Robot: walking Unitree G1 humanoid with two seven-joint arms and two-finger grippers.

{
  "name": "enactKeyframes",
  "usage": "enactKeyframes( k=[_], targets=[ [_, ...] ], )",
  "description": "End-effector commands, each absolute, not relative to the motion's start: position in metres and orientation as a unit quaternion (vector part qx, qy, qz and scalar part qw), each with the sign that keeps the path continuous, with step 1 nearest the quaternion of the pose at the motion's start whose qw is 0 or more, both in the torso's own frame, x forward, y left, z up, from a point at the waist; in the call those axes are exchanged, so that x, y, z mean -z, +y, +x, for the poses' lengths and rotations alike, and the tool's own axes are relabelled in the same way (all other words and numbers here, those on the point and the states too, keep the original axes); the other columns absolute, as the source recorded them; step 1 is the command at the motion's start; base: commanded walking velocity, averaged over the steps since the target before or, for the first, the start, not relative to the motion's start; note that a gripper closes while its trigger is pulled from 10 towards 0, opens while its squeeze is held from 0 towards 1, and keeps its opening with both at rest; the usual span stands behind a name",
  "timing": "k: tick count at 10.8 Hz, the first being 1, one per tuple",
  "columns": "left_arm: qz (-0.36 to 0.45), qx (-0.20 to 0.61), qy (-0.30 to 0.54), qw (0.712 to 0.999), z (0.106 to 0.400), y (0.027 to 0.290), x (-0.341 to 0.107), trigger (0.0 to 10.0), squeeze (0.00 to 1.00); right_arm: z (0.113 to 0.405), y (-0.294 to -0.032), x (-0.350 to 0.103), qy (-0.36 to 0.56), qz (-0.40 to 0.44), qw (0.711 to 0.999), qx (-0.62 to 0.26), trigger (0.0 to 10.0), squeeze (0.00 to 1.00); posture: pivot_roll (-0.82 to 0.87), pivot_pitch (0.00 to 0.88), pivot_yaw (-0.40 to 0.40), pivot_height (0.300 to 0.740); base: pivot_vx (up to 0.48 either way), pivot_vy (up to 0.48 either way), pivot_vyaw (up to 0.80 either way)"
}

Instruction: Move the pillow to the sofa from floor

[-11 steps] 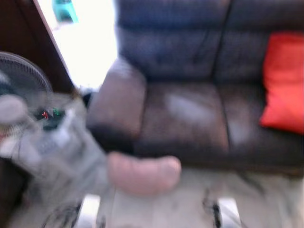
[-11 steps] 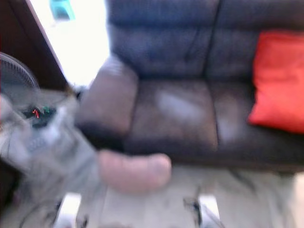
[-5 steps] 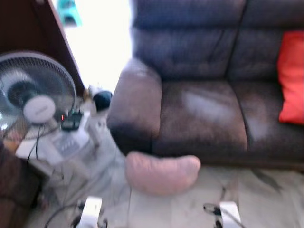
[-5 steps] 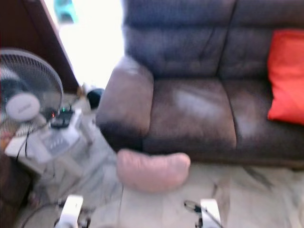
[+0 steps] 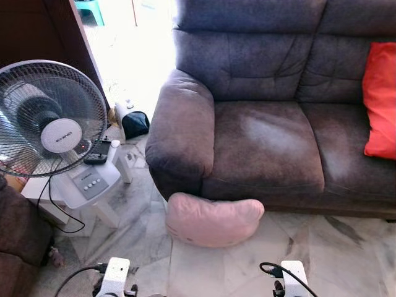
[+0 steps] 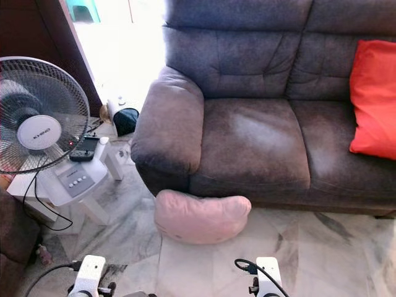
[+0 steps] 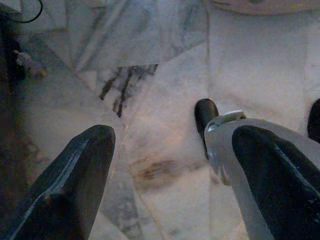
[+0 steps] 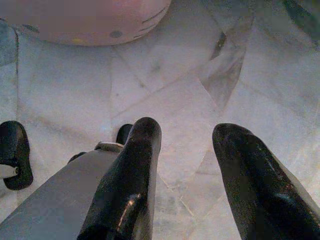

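Observation:
A pink pillow (image 5: 213, 219) lies on the marble floor, against the front of the dark grey sofa (image 5: 266, 142) below its left armrest. My two white forearms show at the bottom edge, left (image 5: 114, 278) and right (image 5: 291, 279), both short of the pillow. In the left wrist view my left gripper (image 7: 170, 180) hangs open over bare floor tiles. My right gripper (image 8: 187, 165) is open too, above the floor, with the pillow's pink edge (image 8: 85, 20) a short way beyond its fingertips. Nothing is between either pair of fingers.
A red cushion (image 5: 380, 99) leans at the sofa's right end; the left seat (image 5: 266, 148) is bare. A standing fan (image 5: 52, 117) and a white stool with a remote (image 5: 93, 176) stand at the left, cables trailing. A dark armchair edge (image 5: 18, 247) is at the lower left.
The camera has swung and settled: the blurred picture is now sharp and the fan has come fully into view at the left. The pillow lies where it was.

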State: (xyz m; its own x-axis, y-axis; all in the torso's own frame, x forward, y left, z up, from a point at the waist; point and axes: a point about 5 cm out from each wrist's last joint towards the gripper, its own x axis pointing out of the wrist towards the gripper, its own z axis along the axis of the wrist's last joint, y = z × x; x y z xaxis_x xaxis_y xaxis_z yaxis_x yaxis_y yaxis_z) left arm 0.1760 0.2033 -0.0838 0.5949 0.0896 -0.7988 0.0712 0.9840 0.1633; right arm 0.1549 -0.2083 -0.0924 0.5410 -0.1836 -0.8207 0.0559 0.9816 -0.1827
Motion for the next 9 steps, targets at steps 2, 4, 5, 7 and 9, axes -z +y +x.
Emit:
enactKeyframes(
  k=[2,4,5,7,9],
  targets=[
    [0.092,0.006,0.464,0.881,0.1693,0.2027,0.0872,10.0,0.0,0.1512,-0.2106,0.0934,0.478,-0.069,0.872,0.073,10.0,0.0,0.03,0.102,-0.004,0.74,0.0,0.0,0.0],
    [0.091,0.007,0.464,0.881,0.1695,0.2021,0.0873,10.0,0.0,0.1501,-0.2121,0.0938,0.481,-0.059,0.87,0.084,10.0,0.0,0.03,0.103,-0.005,0.74,0.0,0.0,-0.39],
    [0.091,0.007,0.465,0.881,0.1694,0.2021,0.0873,10.0,0.0,0.1502,-0.212,0.0937,0.481,-0.055,0.871,0.086,10.0,0.0,0.03,0.103,-0.005,0.74,0.0,0.0,-0.79],
    [0.09,0.008,0.465,0.881,0.1692,0.2014,0.0875,10.0,0.0,0.1542,-0.2078,0.0929,0.477,-0.069,0.873,0.074,10.0,0.0,0.03,0.103,-0.008,0.74,0.0,0.0,-0.31],
    [0.089,0.008,0.466,0.88,0.1681,0.2013,0.088,10.0,0.0,0.1571,-0.2073,0.0916,0.471,-0.069,0.877,0.073,10.0,0.0,0.03,0.103,-0.007,0.74,0.0,0.0,0.0]
  ],
)
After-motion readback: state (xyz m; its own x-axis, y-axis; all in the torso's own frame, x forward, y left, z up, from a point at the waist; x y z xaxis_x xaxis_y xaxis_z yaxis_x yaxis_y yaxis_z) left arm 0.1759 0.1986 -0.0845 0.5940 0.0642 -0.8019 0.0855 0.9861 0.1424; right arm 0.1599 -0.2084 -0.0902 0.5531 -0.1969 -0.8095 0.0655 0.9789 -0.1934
